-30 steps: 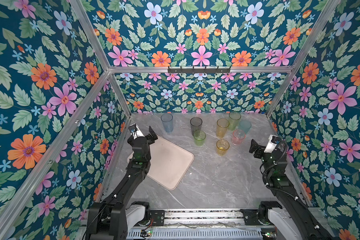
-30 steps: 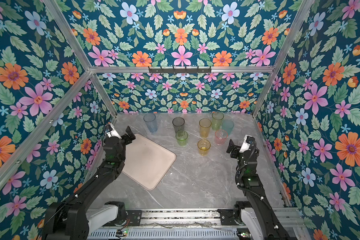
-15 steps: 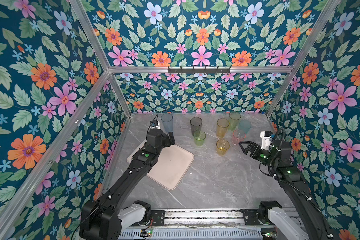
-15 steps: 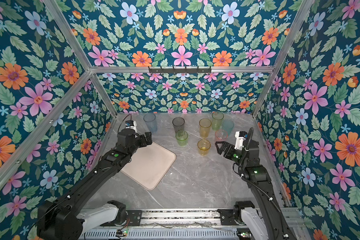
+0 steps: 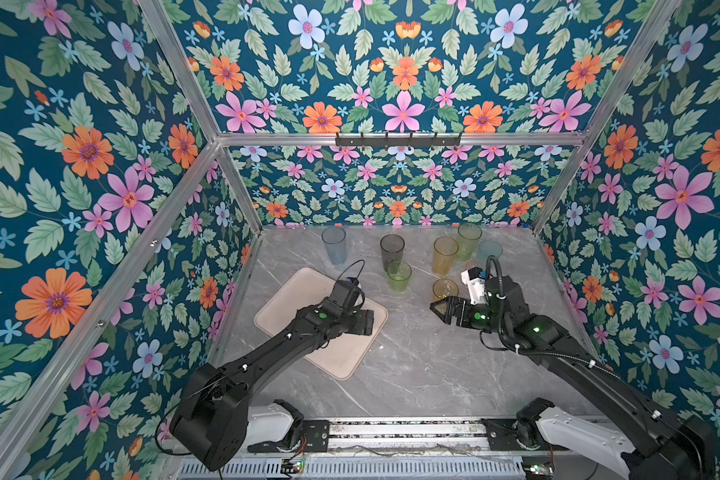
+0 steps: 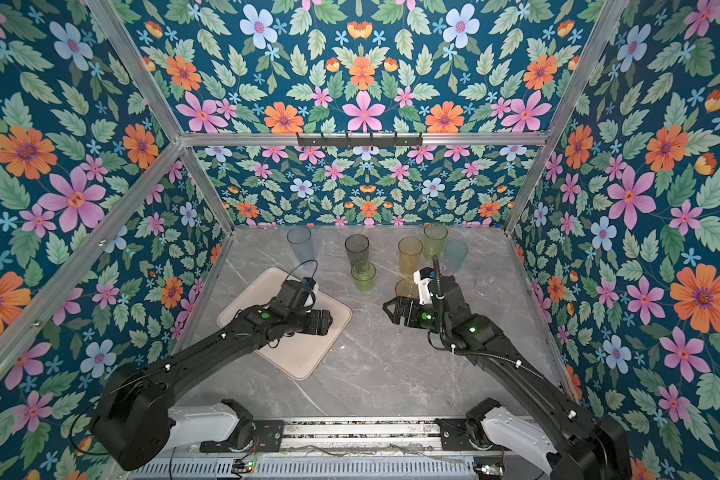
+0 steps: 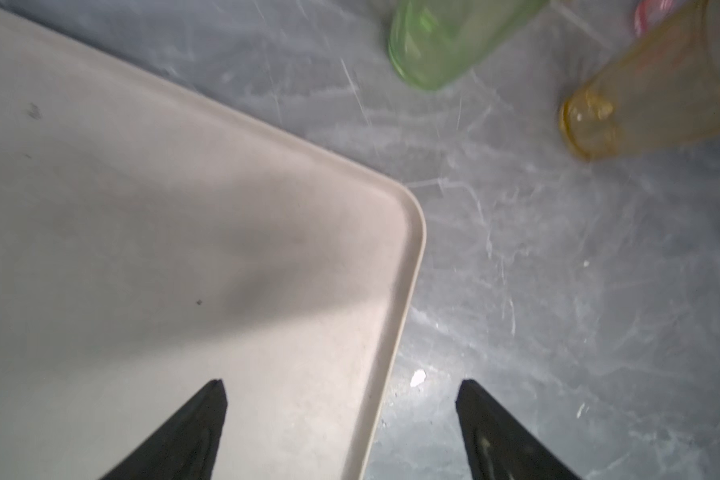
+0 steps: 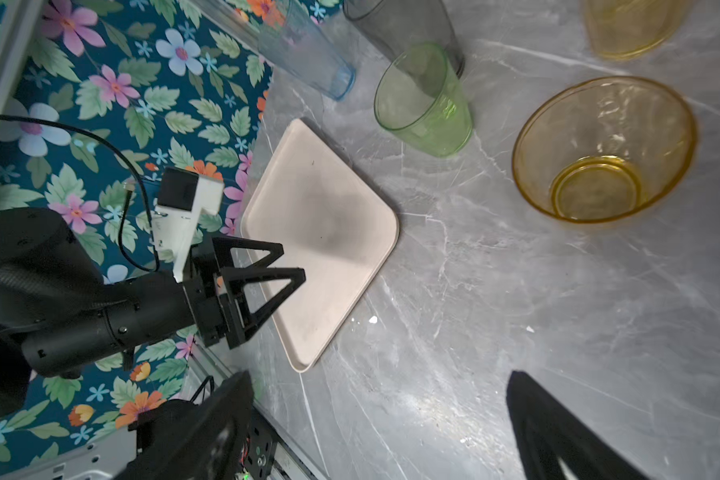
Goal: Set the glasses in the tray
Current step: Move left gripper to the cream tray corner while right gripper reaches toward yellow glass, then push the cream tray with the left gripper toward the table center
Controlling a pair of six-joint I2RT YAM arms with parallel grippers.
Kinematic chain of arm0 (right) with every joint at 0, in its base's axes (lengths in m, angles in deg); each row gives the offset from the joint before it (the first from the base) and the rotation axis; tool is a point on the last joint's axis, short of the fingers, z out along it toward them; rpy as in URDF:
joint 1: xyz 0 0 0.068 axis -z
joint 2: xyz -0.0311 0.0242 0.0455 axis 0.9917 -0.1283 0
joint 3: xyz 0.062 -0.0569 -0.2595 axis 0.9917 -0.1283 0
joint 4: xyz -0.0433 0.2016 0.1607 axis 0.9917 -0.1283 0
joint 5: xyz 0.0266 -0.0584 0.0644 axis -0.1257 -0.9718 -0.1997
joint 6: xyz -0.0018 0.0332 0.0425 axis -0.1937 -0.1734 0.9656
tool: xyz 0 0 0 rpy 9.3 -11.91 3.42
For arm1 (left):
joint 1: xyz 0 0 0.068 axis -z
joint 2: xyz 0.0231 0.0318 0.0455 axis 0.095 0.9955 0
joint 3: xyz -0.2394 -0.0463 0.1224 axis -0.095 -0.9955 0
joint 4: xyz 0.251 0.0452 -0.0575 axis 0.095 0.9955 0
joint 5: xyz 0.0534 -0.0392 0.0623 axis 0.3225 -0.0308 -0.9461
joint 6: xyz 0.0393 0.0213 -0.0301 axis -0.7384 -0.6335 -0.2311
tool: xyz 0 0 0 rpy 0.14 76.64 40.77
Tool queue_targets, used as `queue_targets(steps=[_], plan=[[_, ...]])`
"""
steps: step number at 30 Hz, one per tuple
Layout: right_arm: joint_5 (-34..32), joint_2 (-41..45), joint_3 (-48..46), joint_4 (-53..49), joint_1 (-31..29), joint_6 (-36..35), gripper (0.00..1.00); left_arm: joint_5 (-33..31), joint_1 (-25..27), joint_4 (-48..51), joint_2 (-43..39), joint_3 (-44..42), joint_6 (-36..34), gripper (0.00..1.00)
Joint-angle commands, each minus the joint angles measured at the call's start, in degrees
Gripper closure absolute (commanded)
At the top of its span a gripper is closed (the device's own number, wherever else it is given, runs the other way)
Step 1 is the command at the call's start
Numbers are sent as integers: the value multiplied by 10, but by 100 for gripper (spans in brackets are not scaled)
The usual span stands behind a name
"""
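The beige-pink tray (image 5: 338,352) (image 6: 304,353) lies empty on the left of the table. My left gripper (image 5: 366,322) (image 7: 341,390) hovers open over the tray's right corner (image 7: 408,216), holding nothing. The glasses stand upright at the back: blue (image 5: 334,245), smoke grey (image 5: 392,251), short green (image 5: 399,276) (image 8: 425,104), tall amber (image 5: 445,255), yellow-green (image 5: 469,241) and teal (image 5: 489,251). A short amber one (image 5: 445,287) (image 8: 603,149) stands just behind my right gripper (image 5: 439,309) (image 8: 377,380), which is open and empty. My right arm partly hides a pink glass.
Floral walls with aluminium posts close in the grey marble table (image 5: 412,374) on three sides. A clear glass (image 6: 485,284) stands near the right wall. The arm bases and a rail (image 5: 391,432) run along the front edge.
My left gripper swung from beside the blue glass to over the tray's right corner. My right gripper moved left and forward to just in front of the short amber glass.
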Motion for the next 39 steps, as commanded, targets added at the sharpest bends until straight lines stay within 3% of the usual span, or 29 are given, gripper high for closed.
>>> queue_targets(steps=[1, 10, 24, 39], plan=[[-27, -30, 14, 25, -24, -5, 5, 12, 15, 10, 9, -19, 13, 15], [-54, -86, 28, 52, -65, -8, 6, 8, 55, 0, 13, -61, 44, 28], [-70, -76, 28, 37, -74, 0, 7, 15, 108, -45, 60, -72, 71, 43], [-80, -74, 44, -1, -73, 5, 6, 65, 150, -103, 88, -67, 98, 50]])
